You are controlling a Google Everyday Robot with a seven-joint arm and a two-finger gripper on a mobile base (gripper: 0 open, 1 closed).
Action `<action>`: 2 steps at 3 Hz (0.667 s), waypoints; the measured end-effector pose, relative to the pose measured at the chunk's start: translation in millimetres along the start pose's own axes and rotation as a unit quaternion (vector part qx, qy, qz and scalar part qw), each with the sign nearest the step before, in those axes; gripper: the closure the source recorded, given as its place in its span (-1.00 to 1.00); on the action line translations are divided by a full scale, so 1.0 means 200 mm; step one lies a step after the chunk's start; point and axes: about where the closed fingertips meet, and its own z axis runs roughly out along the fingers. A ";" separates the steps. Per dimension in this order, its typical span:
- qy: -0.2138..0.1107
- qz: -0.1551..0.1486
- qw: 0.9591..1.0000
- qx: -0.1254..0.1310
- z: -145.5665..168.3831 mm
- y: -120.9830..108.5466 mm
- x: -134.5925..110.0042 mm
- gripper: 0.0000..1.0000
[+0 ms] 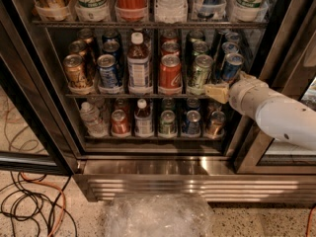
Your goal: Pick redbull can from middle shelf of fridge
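The fridge (197, 181) stands open in front of me, with its ribbed steel base below. Its middle shelf (148, 96) holds lanes of cans. The slim blue-and-silver redbull cans (231, 65) stand in the rightmost lane, one behind another. My gripper (215, 92), on a white arm reaching in from the right, is at the shelf's front edge. It is just below and left of the front redbull can and in front of the green-and-silver can (201, 71). It holds nothing that I can see.
On the same shelf are a red Coke can (170, 72), a bottle (138, 65), a Pepsi can (107, 70) and a gold can (75, 71). Smaller cans sit below, big bottles above. The black door frame (259, 112) is at the left. Cables (29, 206) and crumpled plastic (155, 216) lie on the floor.
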 end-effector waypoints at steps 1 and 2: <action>0.000 0.000 1.000 0.001 0.00 0.01 0.00 -0.64; 0.000 -0.001 1.000 0.002 0.01 0.02 0.00 -0.27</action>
